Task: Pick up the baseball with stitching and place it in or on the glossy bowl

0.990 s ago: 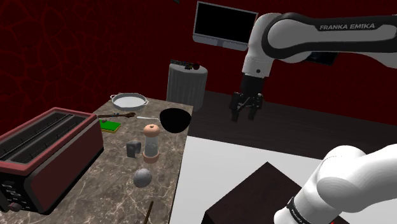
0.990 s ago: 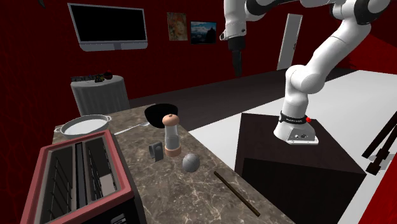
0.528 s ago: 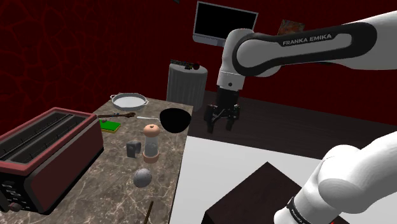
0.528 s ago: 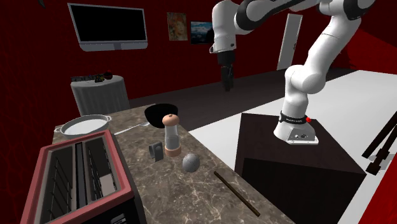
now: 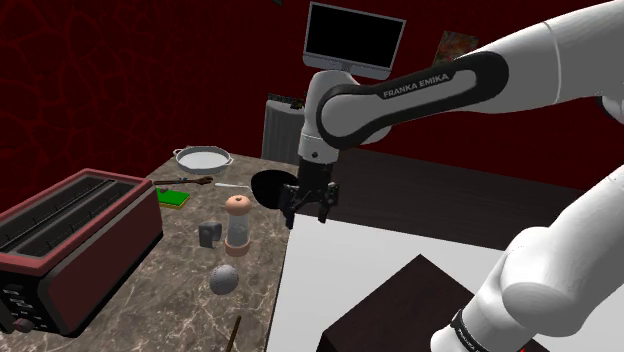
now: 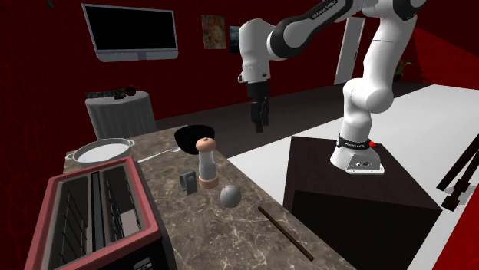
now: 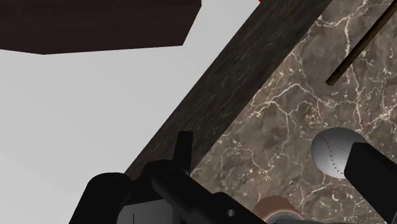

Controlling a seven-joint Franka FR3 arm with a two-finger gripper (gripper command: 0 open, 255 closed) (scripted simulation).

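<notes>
The baseball [image 5: 225, 279] is a grey ball lying on the marbled counter [image 5: 170, 300], in front of a peach-capped grinder [image 5: 237, 223]. Its stitching shows in the wrist view, where the baseball [image 7: 331, 151] lies close by one finger. The glossy black bowl [image 5: 268, 187] stands at the counter's far edge; the same bowl [image 6: 192, 138] is behind the grinder in the second exterior view. My gripper [image 5: 308, 212] hangs open and empty over the counter's edge, at the shoulder view's right of the bowl and partly covering it. The gripper [image 6: 259, 126] points down, and in the wrist view the gripper [image 7: 267, 143] has its fingers apart.
A dark red toaster [image 5: 70, 245] fills the counter's near left. A white pan [image 5: 202, 157], a green item [image 5: 173, 196], a small grey object [image 5: 208, 233] and a thin stick [image 6: 285, 230] also lie on the counter. A grey bin [image 5: 285, 125] stands behind; the dark stand [image 5: 400, 305] is beside the counter.
The arm has swung toward the shoulder view's left and come lower, from over the dark floor to the counter's edge beside the bowl. Its fingers have stayed open.
</notes>
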